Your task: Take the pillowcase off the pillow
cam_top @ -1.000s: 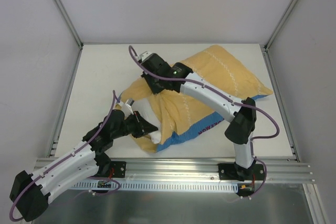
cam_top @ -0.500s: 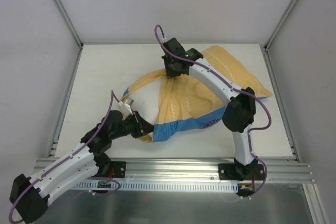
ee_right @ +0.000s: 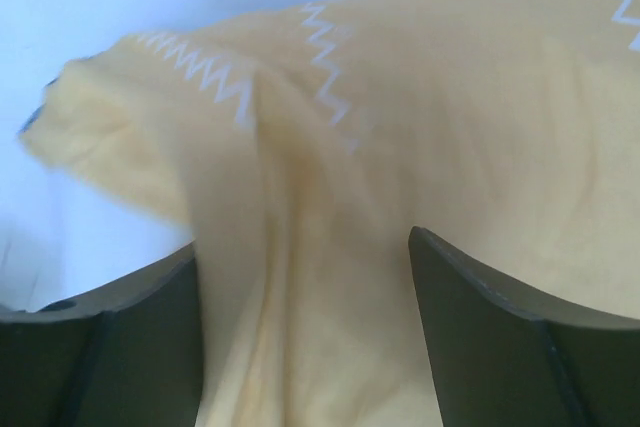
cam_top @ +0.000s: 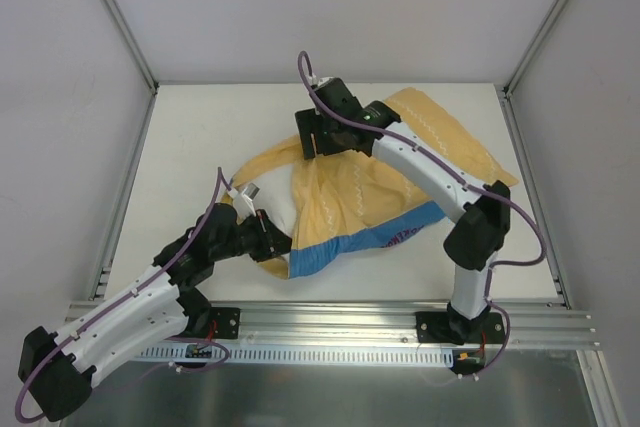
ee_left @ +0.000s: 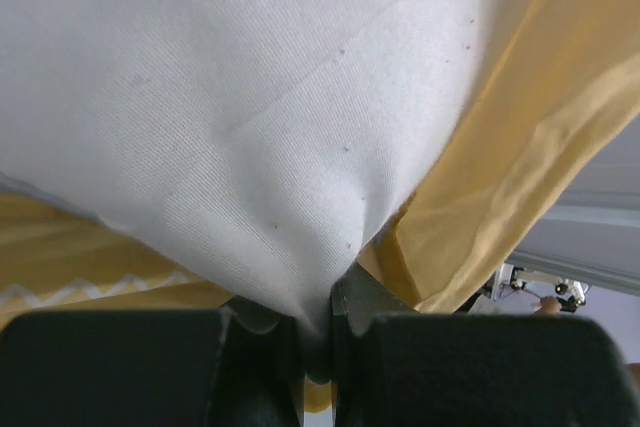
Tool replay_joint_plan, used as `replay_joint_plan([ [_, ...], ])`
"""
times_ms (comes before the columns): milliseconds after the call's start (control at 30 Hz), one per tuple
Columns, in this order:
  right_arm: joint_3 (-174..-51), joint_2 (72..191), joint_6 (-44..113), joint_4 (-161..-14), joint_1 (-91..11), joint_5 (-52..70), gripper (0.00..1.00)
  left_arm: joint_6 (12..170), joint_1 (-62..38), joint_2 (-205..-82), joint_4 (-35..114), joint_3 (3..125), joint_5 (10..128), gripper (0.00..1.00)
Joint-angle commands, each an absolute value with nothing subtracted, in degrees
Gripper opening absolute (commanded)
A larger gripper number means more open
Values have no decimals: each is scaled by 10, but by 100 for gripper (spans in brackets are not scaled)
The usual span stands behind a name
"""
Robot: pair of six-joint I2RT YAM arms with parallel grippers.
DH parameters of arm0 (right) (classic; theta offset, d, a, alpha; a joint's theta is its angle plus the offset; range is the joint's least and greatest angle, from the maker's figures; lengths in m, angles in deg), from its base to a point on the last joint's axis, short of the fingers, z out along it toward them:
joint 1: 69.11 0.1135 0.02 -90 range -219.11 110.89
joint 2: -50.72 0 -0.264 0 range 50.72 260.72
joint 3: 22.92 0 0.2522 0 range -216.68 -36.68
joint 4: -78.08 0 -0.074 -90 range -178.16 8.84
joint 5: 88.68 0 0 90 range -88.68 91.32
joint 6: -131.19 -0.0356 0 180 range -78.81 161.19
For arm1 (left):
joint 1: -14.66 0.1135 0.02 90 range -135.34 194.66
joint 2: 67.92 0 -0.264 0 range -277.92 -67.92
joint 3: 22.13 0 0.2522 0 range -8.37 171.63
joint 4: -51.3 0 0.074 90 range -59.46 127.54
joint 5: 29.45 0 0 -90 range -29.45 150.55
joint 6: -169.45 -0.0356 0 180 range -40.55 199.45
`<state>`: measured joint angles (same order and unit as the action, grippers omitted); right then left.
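Note:
The pillowcase (cam_top: 370,187) lies bunched across the middle of the table, yellow-orange face up, with a blue strip (cam_top: 345,244) along its near edge. My right gripper (cam_top: 315,147) hovers over its far left fold. In the right wrist view the right gripper (ee_right: 300,247) is open, and a ridge of yellow pillowcase (ee_right: 330,277) lies loose between the fingers. My left gripper (cam_top: 272,239) is shut on a corner of the white pillow (ee_left: 250,97). The left gripper (ee_left: 318,317) pinches that corner, with yellow pillowcase (ee_left: 500,177) beside it. Most of the pillow is hidden in the top view.
The white table (cam_top: 190,147) has walls on three sides and metal posts (cam_top: 120,17) at the far corners. An aluminium rail (cam_top: 340,322) carrying both arm bases runs along the near edge. Purple cables loop off both arms.
The right gripper dragged the pillowcase's edge slightly back and to the right, then opened and let the fabric go. More of the cover has slid off the pillow. The left gripper kept its hold.

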<state>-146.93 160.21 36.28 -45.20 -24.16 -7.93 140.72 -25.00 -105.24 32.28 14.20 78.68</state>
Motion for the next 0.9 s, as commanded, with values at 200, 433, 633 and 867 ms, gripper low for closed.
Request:
replay_joint_plan([
  [200,-1387,1431,357,-476,-125,-99,63,1385,-248,-1044,338,200,780,0],
  [433,-1394,1481,335,-489,-43,-41,45,1385,-248,-1045,334,205,774,0],
  [633,-1402,1525,325,-488,-49,-4,43,1382,-248,-1037,331,206,773,0],
  [867,-1325,1477,294,-407,-93,-151,41,1375,-248,-1026,318,211,768,0],
])
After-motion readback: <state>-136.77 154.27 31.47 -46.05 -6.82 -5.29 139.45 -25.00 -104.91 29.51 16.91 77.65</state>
